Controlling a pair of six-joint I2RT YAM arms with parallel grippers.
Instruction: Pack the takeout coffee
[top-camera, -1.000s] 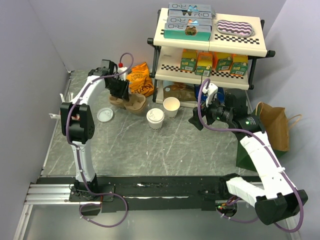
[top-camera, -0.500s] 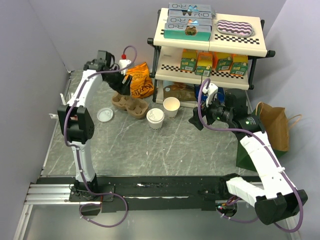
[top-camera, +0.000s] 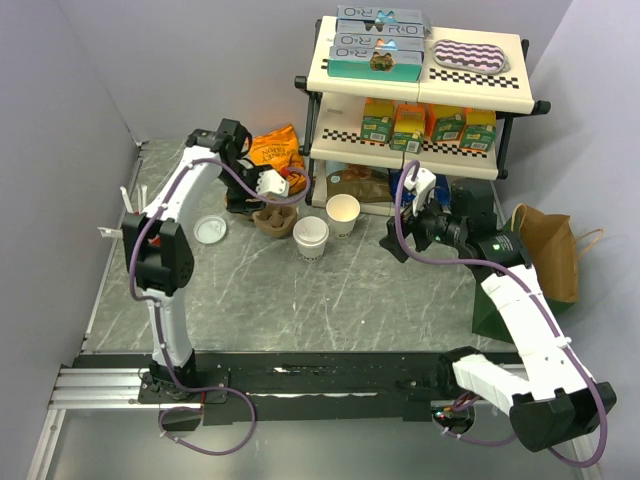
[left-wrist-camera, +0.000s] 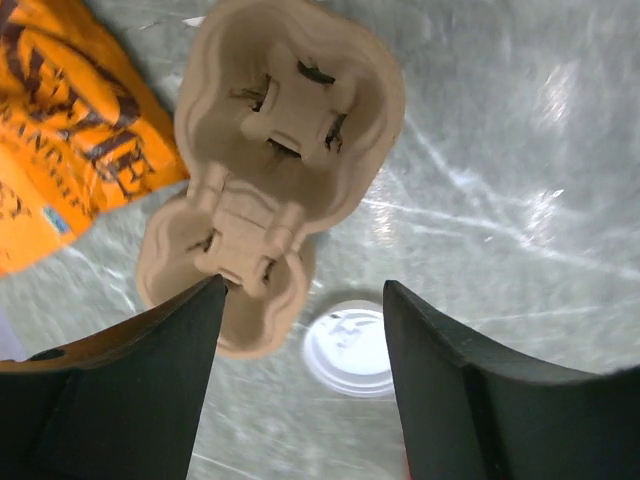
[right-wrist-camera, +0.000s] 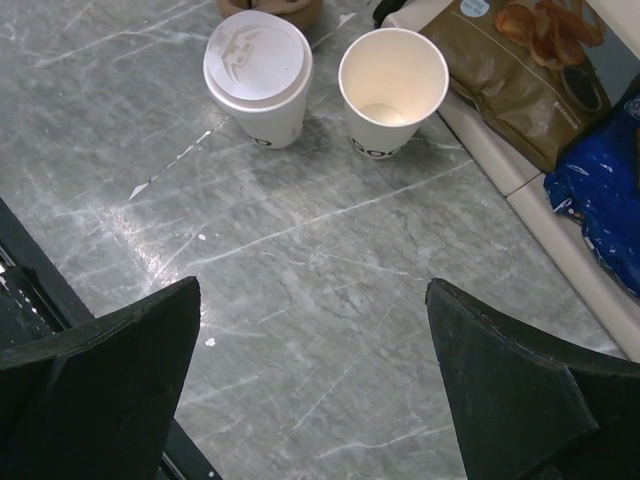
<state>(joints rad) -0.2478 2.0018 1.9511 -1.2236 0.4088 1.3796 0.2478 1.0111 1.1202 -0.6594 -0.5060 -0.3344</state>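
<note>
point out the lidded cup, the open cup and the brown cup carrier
lidded cup (right-wrist-camera: 258, 60): right wrist view, on the middle of its white lid
open cup (right-wrist-camera: 393, 72): right wrist view, on its inner wall
cup carrier (left-wrist-camera: 288, 120): left wrist view, on the floor of its upper pocket

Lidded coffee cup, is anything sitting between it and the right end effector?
Nothing visible. In the right wrist view, only bare table lies between the open right end effector and the lidded cup. The lidless cup stands beside it, not in front.
</note>
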